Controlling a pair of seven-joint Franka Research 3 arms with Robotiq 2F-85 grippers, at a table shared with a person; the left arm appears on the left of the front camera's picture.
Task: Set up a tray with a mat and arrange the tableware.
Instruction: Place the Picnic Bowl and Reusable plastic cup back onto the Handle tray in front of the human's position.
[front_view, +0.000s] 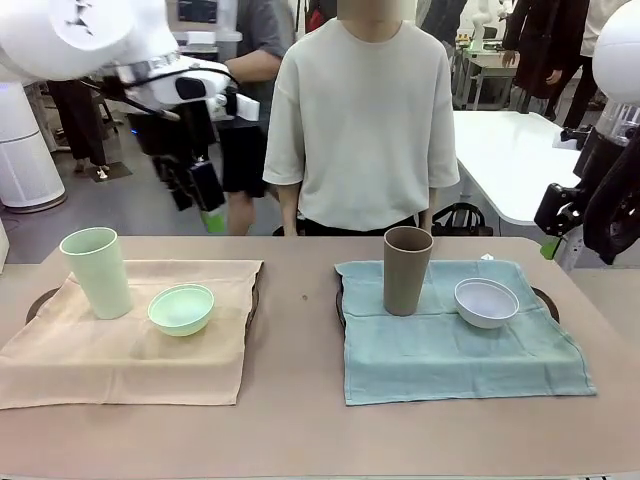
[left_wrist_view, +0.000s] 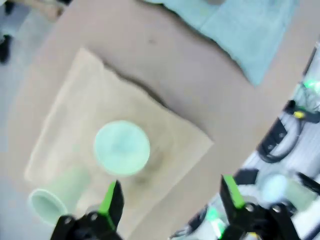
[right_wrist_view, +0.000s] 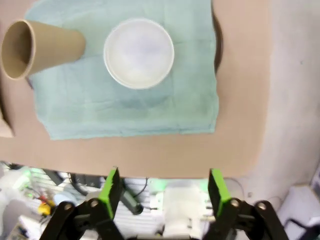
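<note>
- Teal mat (front_view: 455, 340) is the landmark: the tan-brown tumbler (front_view: 407, 270) stands upright on its far left part, the white bowl (front_view: 486, 302) just right of it.
- Right gripper (right_wrist_view: 164, 192) hangs high above the mat's near edge, jaws spread wide, empty, well apart from both.
- Left of the mat, the beige mat (front_view: 130, 335) holds the mint green tumbler (front_view: 97, 272) and mint green bowl (front_view: 181, 308).
- Left gripper (left_wrist_view: 170, 200) hovers over them, open, arm raised.

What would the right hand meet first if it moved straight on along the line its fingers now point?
Probably the bare table edge, just short of the teal mat. The open right hand is high above, so depth is uncertain; the white bowl lies farther along.
</note>
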